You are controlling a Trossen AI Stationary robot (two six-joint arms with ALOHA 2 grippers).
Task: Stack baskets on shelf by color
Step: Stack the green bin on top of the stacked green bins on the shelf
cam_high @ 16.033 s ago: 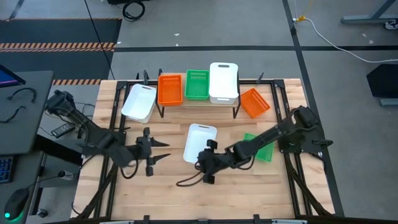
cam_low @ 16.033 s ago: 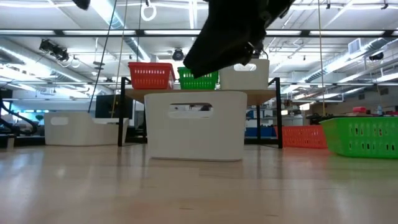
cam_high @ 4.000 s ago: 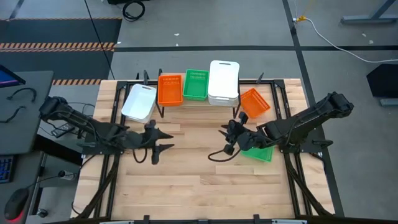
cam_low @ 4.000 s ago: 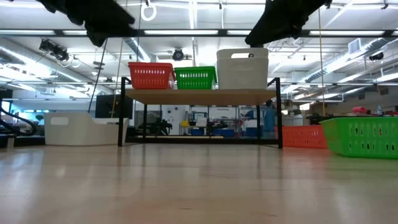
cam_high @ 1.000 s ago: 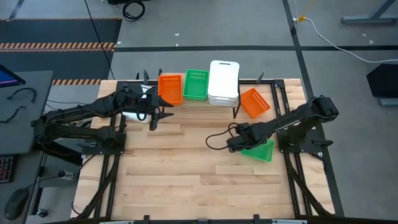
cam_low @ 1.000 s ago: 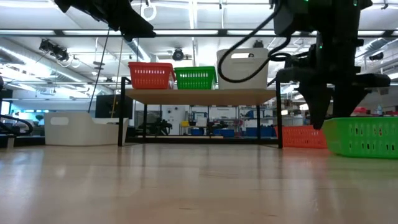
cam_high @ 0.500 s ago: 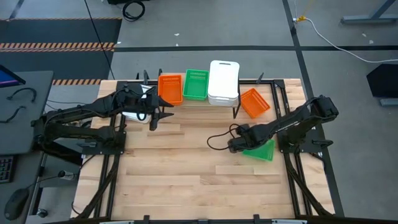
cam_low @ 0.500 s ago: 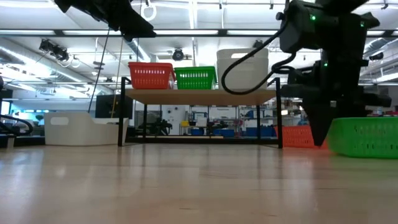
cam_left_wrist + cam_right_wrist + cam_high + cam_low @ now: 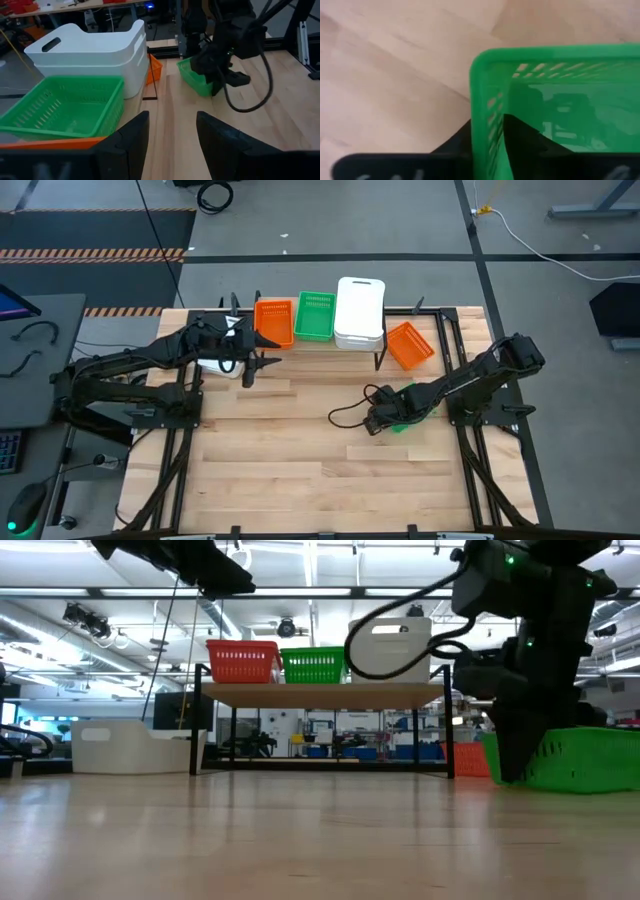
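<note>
Green plastic: the loose green basket (image 9: 412,406) sat on the bench (image 9: 300,470) right of centre, in front of the shelf (image 9: 320,694), flat on the wood in the low view. Right claw (image 9: 487,132) straddled its near wall, one finger outside, one inside, closing on that wall. From above, the arm covered most of the basket.

Shelf stood at the far edge of the bench. On it, left to right: an orange basket (image 9: 272,322), a green basket (image 9: 316,315), and two nested white baskets (image 9: 359,311). A second orange basket (image 9: 409,345) lay on the bench off the shelf's right end, turned at an angle. Another white basket (image 9: 215,360) lay on the bench at the shelf's left end, mostly under the left arm.

Left claw (image 9: 170,132) hung above the bench near the shelf's left end, fingers apart, nothing between them. Its camera looked along the shelf past the green and white baskets toward the right arm.
</note>
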